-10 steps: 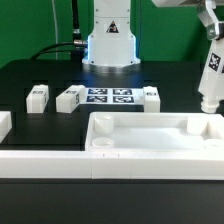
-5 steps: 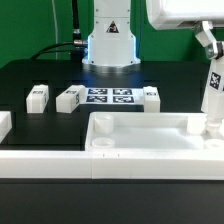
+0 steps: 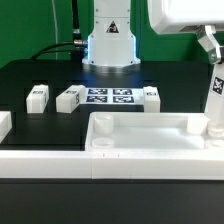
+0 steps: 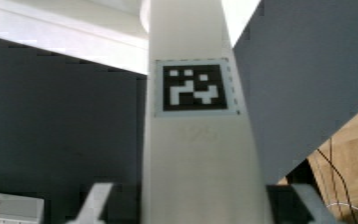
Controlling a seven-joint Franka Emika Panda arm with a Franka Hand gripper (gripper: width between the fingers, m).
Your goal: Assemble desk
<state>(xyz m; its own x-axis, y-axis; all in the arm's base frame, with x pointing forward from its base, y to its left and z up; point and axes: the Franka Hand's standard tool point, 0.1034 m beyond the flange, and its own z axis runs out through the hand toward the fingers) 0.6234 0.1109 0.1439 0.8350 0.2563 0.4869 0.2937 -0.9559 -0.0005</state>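
Robotics lab: black table point(image 3: 30, 80), tagged marker board point(image 3: 108, 96), white robot arm base point(image 3: 110, 45), cable point(image 3: 62, 45).

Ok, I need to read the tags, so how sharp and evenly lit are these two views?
Exterior view: sharp enough, the marker board tags read clearly, though the white desk slab is bright with faint edges. Wrist view: soft focus throughout; the leg fills the middle, its tag blurry-edged yet legible.
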